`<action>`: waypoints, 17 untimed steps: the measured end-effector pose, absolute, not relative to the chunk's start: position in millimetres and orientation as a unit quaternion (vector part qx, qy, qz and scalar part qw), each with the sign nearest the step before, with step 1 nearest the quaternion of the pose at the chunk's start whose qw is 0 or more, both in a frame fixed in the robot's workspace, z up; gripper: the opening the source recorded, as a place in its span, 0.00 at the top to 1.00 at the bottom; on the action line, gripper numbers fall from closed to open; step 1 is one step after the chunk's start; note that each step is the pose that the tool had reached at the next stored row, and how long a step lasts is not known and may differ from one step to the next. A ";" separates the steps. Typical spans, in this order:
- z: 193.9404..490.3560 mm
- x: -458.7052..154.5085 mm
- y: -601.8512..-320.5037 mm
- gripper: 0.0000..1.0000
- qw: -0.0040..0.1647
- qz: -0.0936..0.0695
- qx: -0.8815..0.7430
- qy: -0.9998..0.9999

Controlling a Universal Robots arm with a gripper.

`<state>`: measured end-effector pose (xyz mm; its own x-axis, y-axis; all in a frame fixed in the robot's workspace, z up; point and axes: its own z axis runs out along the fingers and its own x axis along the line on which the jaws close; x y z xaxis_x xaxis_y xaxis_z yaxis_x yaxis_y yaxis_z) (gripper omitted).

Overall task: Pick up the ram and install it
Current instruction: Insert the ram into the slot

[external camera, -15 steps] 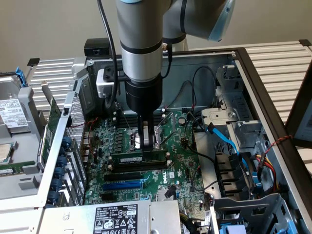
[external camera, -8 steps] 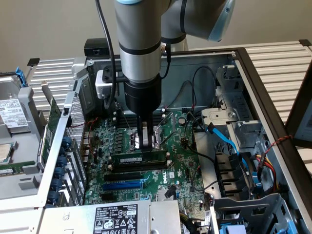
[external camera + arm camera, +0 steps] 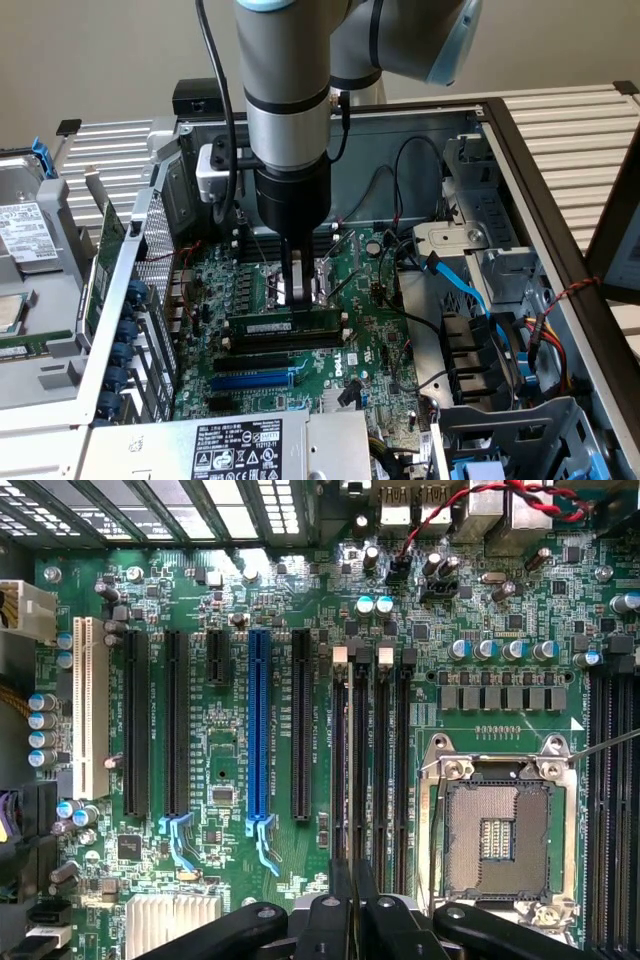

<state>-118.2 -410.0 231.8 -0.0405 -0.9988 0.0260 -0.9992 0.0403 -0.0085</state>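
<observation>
The ram [image 3: 285,327], a long thin green stick with a white label, stands on edge in a memory slot on the motherboard [image 3: 370,340] inside the open computer case. My gripper [image 3: 297,296] comes straight down onto the middle of its upper edge, with its narrow fingers pinched together on it. In the wrist view the gripper [image 3: 350,905] has its fingers [image 3: 338,895] closed together over the row of long black memory slots [image 3: 383,770], beside the bare CPU socket [image 3: 497,835].
Empty black slots [image 3: 270,358] and a blue slot [image 3: 255,380] lie just in front of the ram. A green card with a metal bracket [image 3: 105,265] stands at the exterior view's left. Blue and black cables [image 3: 460,290] and drive bays crowd the right. A power supply [image 3: 235,450] sits in front.
</observation>
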 end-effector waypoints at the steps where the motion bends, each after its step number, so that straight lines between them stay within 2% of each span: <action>1: 231.7 -118.2 -410.0 0.87 0.006 0.012 0.693 -0.721; 17: 231.6 -118.2 -412.1 0.87 0.006 0.012 0.693 -0.721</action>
<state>-118.2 -412.1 231.6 -0.0392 -0.9989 0.0258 -0.9992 0.0389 -0.0086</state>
